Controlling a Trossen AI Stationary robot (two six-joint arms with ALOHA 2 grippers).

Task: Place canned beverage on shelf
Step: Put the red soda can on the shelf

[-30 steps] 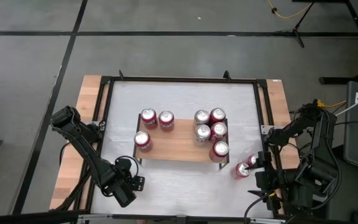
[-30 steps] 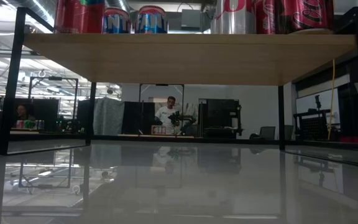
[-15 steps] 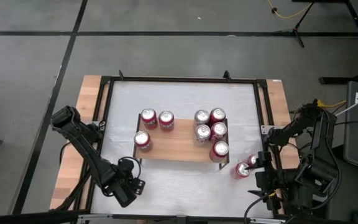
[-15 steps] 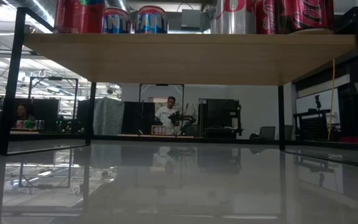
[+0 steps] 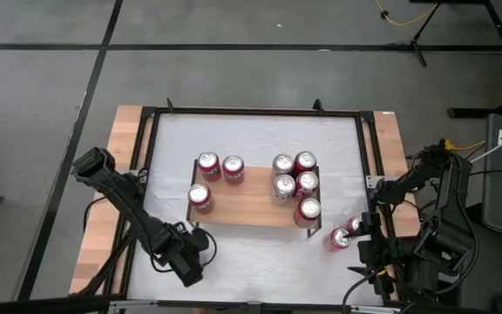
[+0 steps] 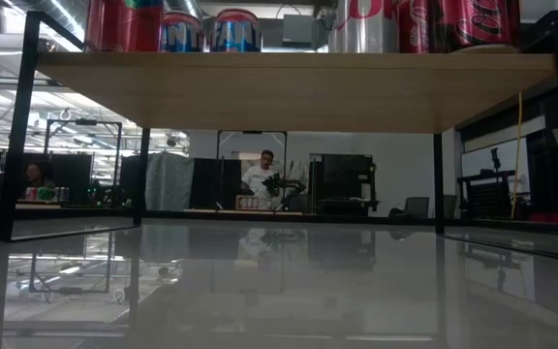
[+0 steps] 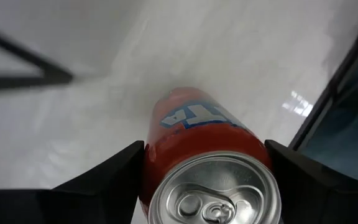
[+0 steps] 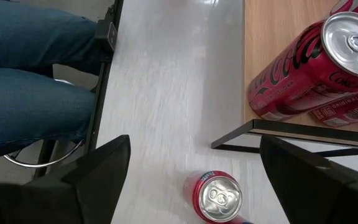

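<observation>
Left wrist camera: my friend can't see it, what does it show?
The left hand is shut on an orange soda can, its silver top and pull tab facing the camera. Behind it is the white table.

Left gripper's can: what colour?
Orange-red with a blue logo and silver top; the can shows best in the left wrist view.
</observation>
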